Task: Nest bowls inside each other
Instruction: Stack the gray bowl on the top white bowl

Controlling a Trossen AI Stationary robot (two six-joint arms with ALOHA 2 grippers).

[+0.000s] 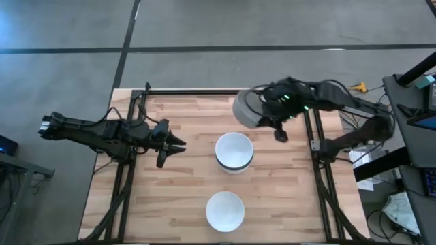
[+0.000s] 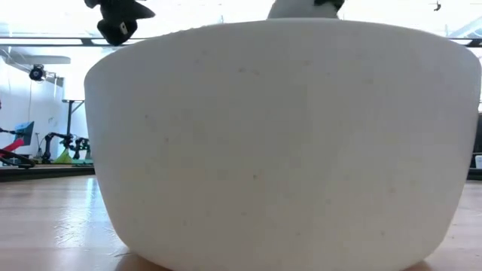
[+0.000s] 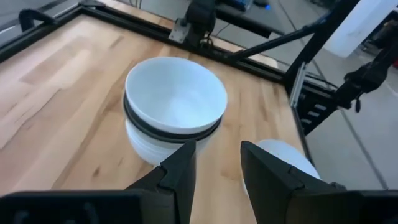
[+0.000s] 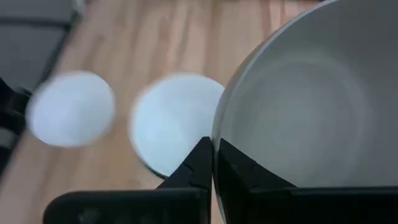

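A grey bowl [image 1: 246, 109] hangs in the air over the table's far side, held by my right gripper [image 4: 214, 163], which is shut on it. In the table's middle stands a stack of bowls [image 1: 234, 151], with a white one on top, a black rim [image 3: 171, 132] under it and a white one below. A single white bowl [image 1: 225, 209] stands on its base near the table's near edge and fills the low view [image 2: 282, 143]. My left gripper [image 3: 216, 163] is open, level above the table, left of the stack and pointing at it. My right gripper holds the grey bowl by its rim [image 4: 219, 134], on the side toward the table's right. One finger [image 4: 239, 174] is inside the bowl and one outside. The bowl is lifted clear of the table and tilted.
A black metal frame [image 1: 204, 92] runs along the table's far edge and its sides. Bare wood lies between my left gripper and the stack, and on the table's near left part [image 1: 150, 204].
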